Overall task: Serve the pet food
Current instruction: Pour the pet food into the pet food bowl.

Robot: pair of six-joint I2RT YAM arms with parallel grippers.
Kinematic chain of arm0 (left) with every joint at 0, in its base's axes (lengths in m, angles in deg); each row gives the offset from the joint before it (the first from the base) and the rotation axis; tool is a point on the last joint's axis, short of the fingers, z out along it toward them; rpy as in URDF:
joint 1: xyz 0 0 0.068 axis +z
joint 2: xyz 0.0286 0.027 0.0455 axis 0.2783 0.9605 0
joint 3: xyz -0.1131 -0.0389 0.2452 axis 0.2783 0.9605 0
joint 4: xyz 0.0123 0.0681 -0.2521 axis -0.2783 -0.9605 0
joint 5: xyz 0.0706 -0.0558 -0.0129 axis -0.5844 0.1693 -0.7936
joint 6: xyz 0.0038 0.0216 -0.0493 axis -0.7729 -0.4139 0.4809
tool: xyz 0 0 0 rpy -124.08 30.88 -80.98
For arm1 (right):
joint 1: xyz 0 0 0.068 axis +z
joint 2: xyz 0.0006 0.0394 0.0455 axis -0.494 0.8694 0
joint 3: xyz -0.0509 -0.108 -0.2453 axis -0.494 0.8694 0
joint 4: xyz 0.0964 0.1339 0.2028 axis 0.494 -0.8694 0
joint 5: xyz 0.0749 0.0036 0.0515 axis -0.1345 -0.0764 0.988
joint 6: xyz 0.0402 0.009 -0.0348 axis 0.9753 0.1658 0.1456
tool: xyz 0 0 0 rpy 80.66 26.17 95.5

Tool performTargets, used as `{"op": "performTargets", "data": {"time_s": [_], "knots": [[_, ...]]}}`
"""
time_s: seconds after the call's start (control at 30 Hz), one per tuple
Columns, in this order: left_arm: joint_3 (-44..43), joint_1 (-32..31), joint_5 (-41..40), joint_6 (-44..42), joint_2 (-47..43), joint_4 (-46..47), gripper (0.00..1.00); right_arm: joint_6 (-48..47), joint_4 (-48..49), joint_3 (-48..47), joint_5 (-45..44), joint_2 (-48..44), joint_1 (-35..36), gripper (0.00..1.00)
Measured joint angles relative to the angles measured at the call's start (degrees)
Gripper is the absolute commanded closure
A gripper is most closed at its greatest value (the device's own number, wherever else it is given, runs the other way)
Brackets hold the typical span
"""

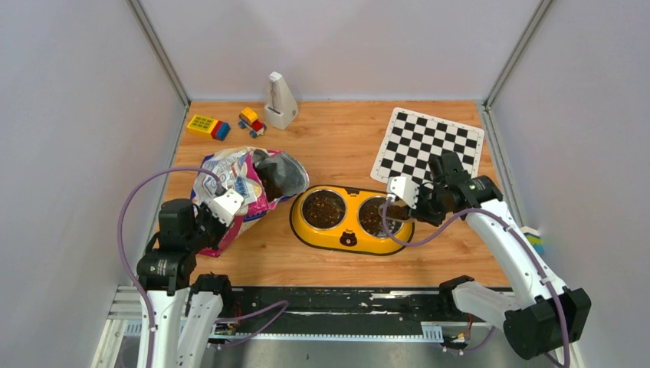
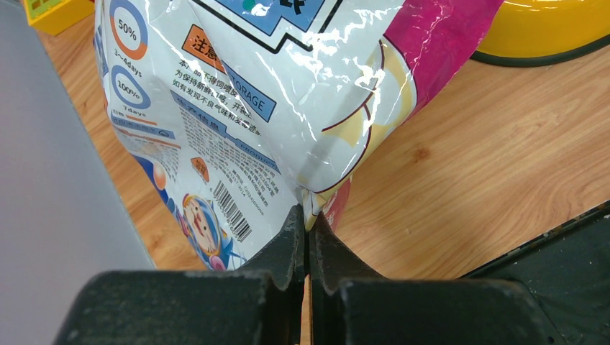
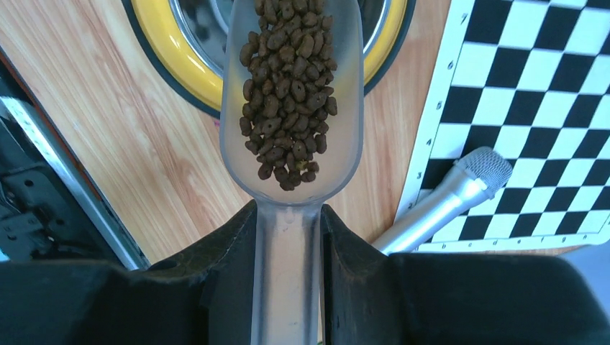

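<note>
Fingers, right: right fingers (image 3: 234, 244) clamped on the flat handle of the clear plastic scoop (image 3: 344, 129), one finger on each side of it.
Fingers, left: left fingers (image 2: 291, 248) pressed together on the bottom corner seam of the glossy pink and white cat food bag (image 2: 252, 108).
Pet food, carried: dark brown dry kibble (image 3: 288, 93) heaped along the scoop's trough, from near the handle to the front lip.
Pet food, elsewhere: dark fill shows in both steel bowls and in the bag's open mouth (image 1: 272, 182).
Long axis: the scoop runs straight out from the right fingers. Its front end reaches over the rim of the yellow double-bowl feeder (image 1: 349, 239), above the right steel bowl (image 1: 375, 217).
Direction to target: the bowl lies ahead of and below the scoop's lip; no sideways shift looks needed.
Nearer arm: the right, by far; the left is well apart, at the bag on the feeder's other side.
Step judged: load over the bowl, not yet tipped out.
Next move calls for: dipping the lip or rolling the wrist so the kibble slides forward along that axis.
Risk: pellets going over the scoop's side onto the wooden worktop (image 1: 337, 146) or the yellow rim.
Nearby: silver microphone (image 3: 439, 208) lying across the edge of the black and white checkered board (image 1: 428, 143), just beside the right fingers.
</note>
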Motion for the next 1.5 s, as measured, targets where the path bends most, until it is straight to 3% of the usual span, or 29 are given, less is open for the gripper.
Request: {"op": "performTargets", "data": {"time_s": [0.3,0.57,1.03,1.23,1.5], "knots": [[0.0,0.0,0.0,0.0,0.0,0.0,1.0,-0.81,-6.38,-6.88,-10.01,10.49,0.59,1.0],[0.0,0.0,0.0,0.0,0.0,0.0,1.0,0.0,-10.38,-9.64,-19.56,14.8,4.5,1.0],[0.0,0.0,0.0,0.0,0.0,0.0,1.0,5.11,-14.64,-14.95,-28.61,21.22,13.92,1.0],[0.0,0.0,0.0,0.0,-0.07,0.0,1.0,6.16,-13.53,-14.91,-24.59,18.53,12.5,1.0],[0.02,0.0,-0.02,0.0,-0.26,0.0,1.0,5.9,-7.52,-9.4,-7.78,0.9,5.22,1.0]]}}
